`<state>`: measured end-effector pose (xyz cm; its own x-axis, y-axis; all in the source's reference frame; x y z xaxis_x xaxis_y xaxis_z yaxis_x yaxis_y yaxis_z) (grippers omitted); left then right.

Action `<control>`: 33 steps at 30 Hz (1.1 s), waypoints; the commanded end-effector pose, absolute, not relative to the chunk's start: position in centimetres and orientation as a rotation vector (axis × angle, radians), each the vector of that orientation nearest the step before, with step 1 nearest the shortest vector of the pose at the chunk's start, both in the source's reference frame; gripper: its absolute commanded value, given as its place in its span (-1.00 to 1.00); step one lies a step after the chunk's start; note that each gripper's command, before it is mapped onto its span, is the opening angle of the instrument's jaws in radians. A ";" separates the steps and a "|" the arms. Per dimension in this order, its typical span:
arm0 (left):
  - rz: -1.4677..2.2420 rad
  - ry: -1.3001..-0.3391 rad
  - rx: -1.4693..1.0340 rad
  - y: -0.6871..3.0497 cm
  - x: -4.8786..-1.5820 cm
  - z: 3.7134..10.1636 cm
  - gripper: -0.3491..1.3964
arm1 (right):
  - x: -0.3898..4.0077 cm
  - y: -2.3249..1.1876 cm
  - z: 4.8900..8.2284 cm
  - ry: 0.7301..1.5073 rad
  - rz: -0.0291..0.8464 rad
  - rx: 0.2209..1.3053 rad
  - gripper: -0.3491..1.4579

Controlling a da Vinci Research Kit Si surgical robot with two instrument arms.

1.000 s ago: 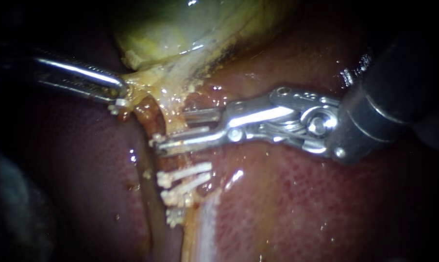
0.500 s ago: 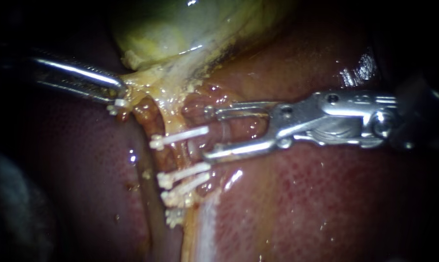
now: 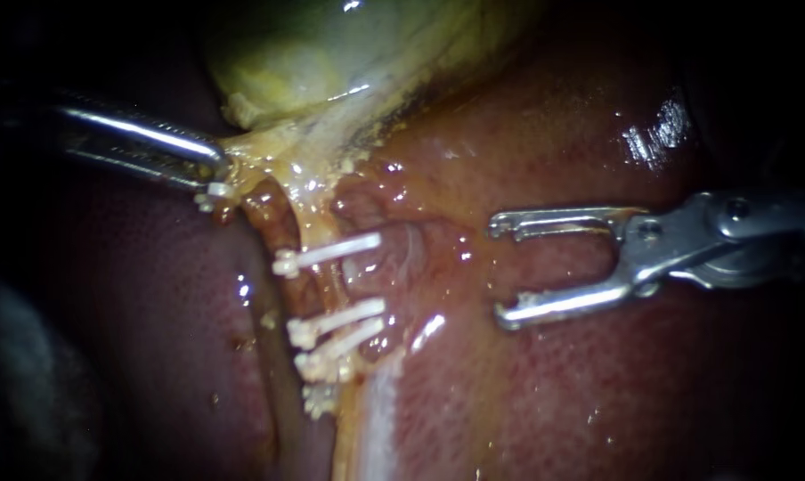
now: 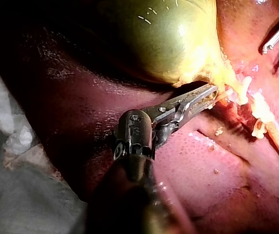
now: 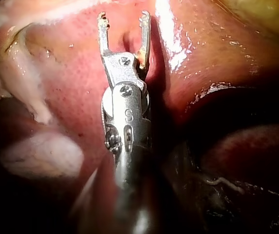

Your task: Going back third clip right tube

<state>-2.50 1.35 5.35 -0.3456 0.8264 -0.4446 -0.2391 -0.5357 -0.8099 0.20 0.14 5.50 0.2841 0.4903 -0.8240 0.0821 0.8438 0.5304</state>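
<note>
In the endoscope view my right instrument (image 3: 500, 272) hangs over the liver (image 3: 554, 383), well right of the clips, with its jaws open and empty. A white clip (image 3: 327, 252) lies across the yellowish tube (image 3: 312, 223) below the gallbladder (image 3: 331, 53). Two more clips (image 3: 338, 319) cross the tube lower down. My left instrument (image 3: 215, 169) is shut on the tissue at the gallbladder's neck and holds it to the left. The left wrist view shows the same grip (image 4: 205, 96) beside the clips (image 4: 257, 108). In the right wrist view the open jaws (image 5: 123, 19) stand just above red liver.
Another small white clip (image 3: 318, 398) sits lowest on the tube, and a white bit (image 3: 211, 191) lies under the left jaws. A pale band (image 3: 380, 419) runs down the liver. In the left wrist view, white gauze (image 4: 8, 141) lies beside the shaft.
My right instrument has opened its jaws and drawn back to the right, leaving the upper white clip on the tube. The left instrument has held still.
</note>
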 end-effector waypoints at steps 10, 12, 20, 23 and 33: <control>1.949 -0.839 -1.163 1.29 -2.63 5.49 -1.00 | 0.18 0.15 5.46 1.268 0.291 0.535 -0.06; 1.950 -0.841 -1.169 1.27 -2.71 5.59 -1.00 | 0.18 0.15 5.45 1.268 0.291 0.535 -0.06; 1.977 -0.863 -1.168 1.15 -3.02 6.02 -1.00 | 0.18 0.14 5.45 1.268 0.291 0.535 -0.06; 1.976 -0.867 -1.167 1.12 -3.09 6.10 -1.00 | 0.18 0.14 5.44 1.268 0.291 0.535 -0.06; 1.978 -0.877 -1.164 1.11 -3.08 6.13 -1.00 | 0.19 0.16 5.41 1.268 0.294 0.536 -0.06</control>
